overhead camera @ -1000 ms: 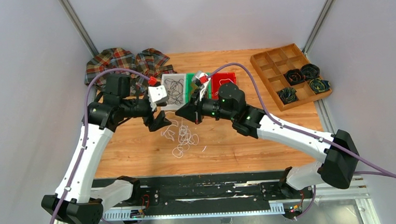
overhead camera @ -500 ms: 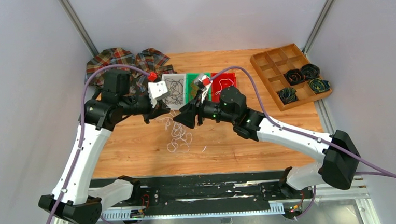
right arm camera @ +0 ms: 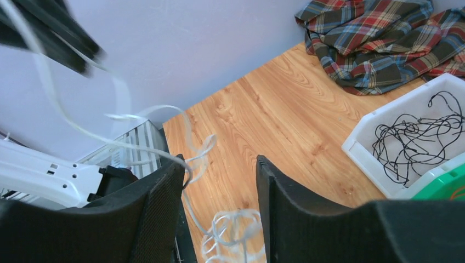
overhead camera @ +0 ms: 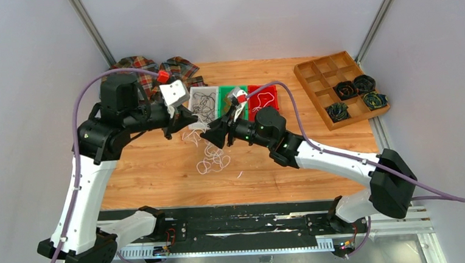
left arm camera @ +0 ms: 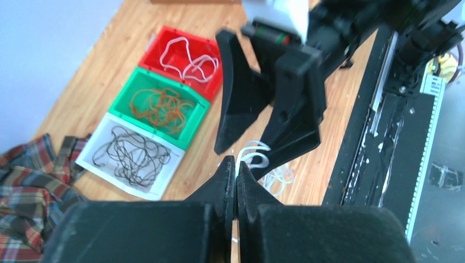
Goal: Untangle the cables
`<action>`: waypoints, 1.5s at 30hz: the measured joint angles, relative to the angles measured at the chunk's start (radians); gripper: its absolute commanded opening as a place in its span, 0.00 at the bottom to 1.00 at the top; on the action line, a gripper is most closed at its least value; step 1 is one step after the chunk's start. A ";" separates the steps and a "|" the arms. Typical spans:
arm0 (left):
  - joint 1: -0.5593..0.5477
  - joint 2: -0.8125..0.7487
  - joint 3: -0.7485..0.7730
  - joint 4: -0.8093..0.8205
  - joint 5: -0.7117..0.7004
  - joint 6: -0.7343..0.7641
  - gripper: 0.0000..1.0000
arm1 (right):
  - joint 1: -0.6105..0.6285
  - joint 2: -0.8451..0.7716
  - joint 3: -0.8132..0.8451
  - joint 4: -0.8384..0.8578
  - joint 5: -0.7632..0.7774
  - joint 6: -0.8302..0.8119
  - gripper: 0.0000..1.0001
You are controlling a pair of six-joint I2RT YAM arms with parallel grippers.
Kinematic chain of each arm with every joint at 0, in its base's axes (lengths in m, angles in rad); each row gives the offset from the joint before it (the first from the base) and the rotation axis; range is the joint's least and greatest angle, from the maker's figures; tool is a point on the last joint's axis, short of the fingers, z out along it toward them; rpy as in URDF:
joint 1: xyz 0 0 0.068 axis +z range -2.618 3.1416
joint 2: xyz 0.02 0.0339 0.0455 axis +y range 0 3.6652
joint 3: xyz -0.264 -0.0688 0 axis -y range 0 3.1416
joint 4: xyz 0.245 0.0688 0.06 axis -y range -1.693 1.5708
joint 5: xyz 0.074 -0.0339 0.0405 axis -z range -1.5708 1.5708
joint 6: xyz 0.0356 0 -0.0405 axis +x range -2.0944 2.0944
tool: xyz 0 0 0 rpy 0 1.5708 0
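Above a wooden table (overhead camera: 159,166), the left gripper (left arm camera: 236,167) has its two black fingers pressed together on a strand of the thin white cables (overhead camera: 212,160). The strand rises from a loose bunch of pale loops that sits on the boards between the two arms, near the middle of the table. The right gripper (right arm camera: 220,167) hangs just beside the left one with its fingers spread. White strands run up past its left finger towards the left gripper, and it is pinching nothing.

Behind the grippers stand three small plastic bins in a row:
- A white bin (right arm camera: 368,147) holds black wires (right arm camera: 411,139).
- A green bin (left arm camera: 194,129) holds orange-brown wires (left arm camera: 159,104).
- A red bin (left arm camera: 152,48) holds a few white loops (left arm camera: 186,57).

A crumpled plaid cloth (right arm camera: 384,38) lies at the far left corner. At the far right, a wooden compartment tray (overhead camera: 318,71) holds thick dark coils (overhead camera: 354,87), well apart from the bunch.
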 measured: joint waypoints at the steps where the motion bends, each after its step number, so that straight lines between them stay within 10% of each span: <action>1: 0.000 0.001 0.021 0.000 0.000 -0.010 0.00 | 0.001 0.010 0.000 0.006 0.000 0.001 0.47; 24: -0.006 0.159 0.638 0.001 -0.026 -0.175 0.00 | 0.044 0.128 -0.251 0.130 0.074 0.067 0.27; 36: -0.006 0.170 0.679 0.006 -0.066 -0.175 0.00 | 0.046 0.042 -0.335 0.048 0.171 0.085 0.72; 45: -0.034 0.144 0.383 0.005 -0.074 -0.155 0.01 | 0.039 -0.260 -0.241 -0.171 0.293 -0.024 0.74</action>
